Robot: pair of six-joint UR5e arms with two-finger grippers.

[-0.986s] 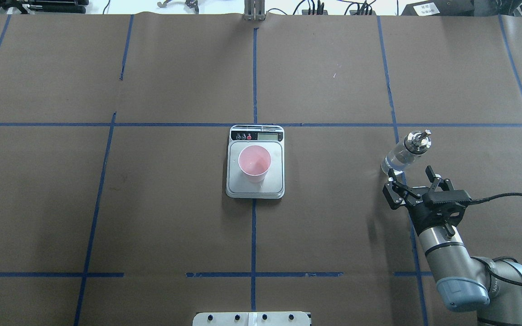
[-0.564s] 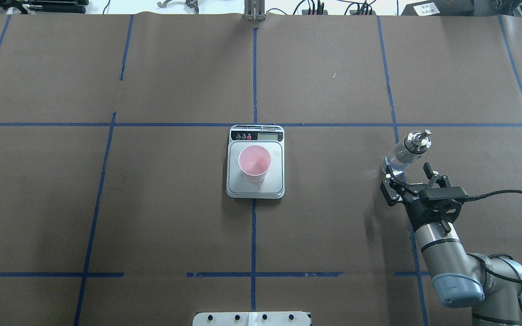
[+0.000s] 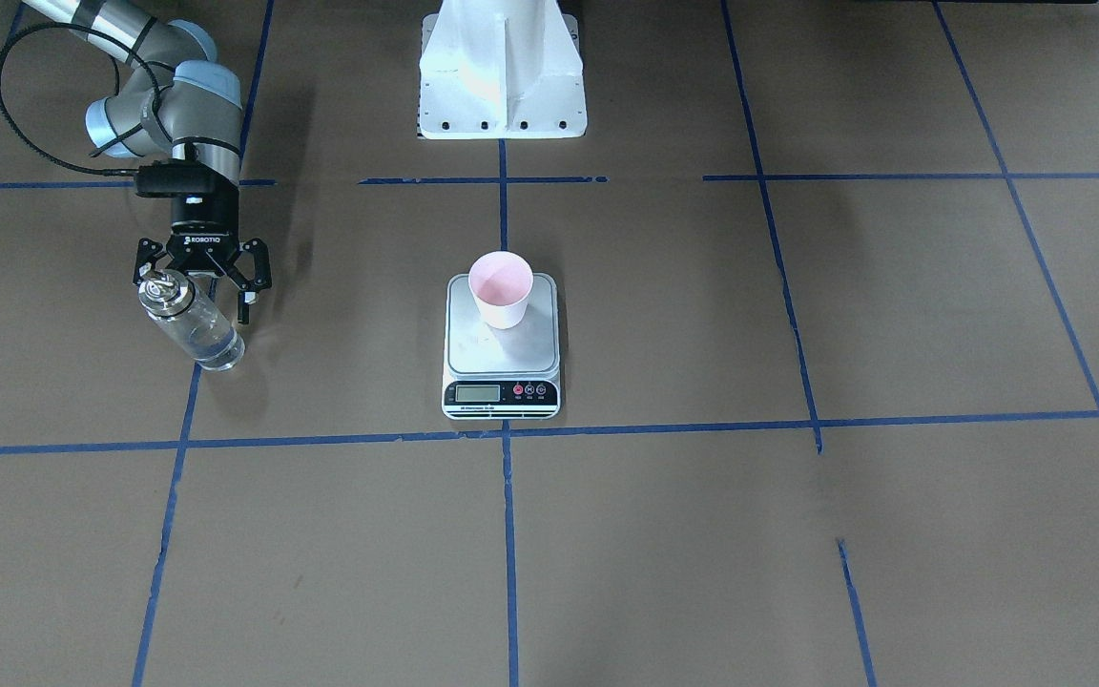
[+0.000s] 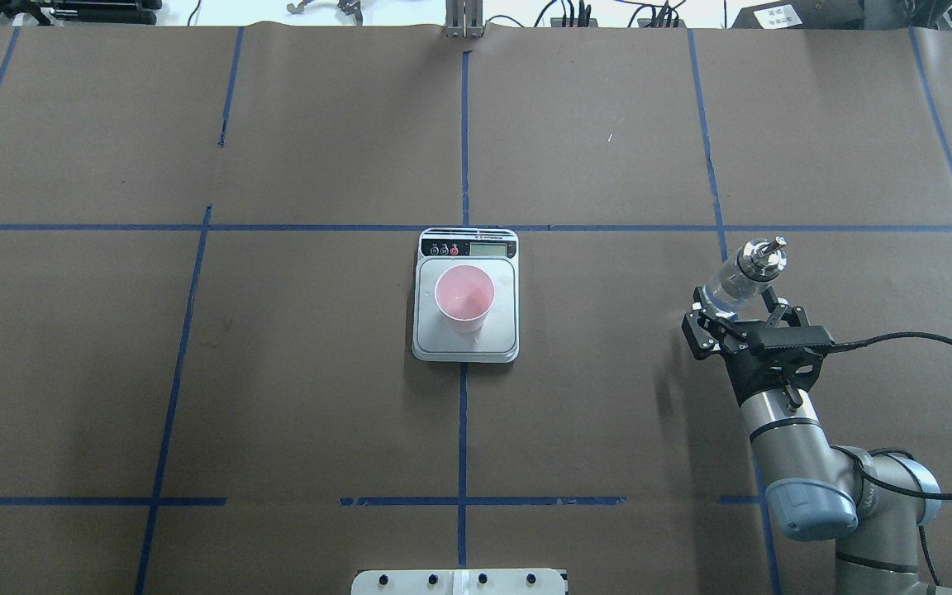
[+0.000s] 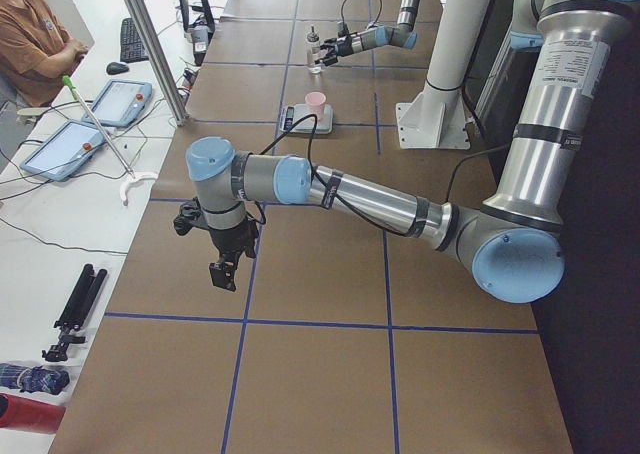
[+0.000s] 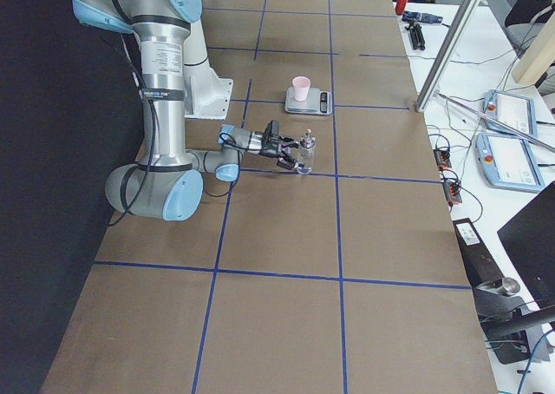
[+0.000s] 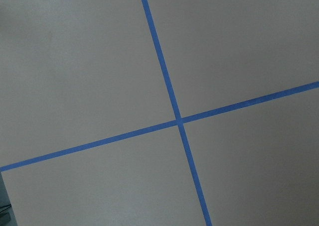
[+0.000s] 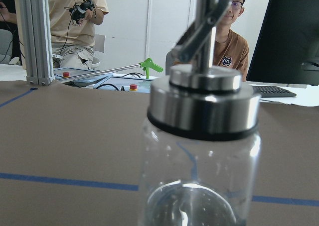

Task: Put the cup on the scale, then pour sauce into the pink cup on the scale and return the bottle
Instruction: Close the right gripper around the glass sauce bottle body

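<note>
Grasping of the bottle is the step in hand, since the cup already stands upright on the scale at the table's centre. In the overhead view the bottle stands well to the right of the scale, with clear sauce in its lower part. The right gripper reaches in from the near side, its fingers spread apart on either side of the glass body. Next, I judge, it should close below the metal cap, lift, and carry the spout over the cup. The left gripper hangs over bare table far off; its fingers stand wide open.
</note>
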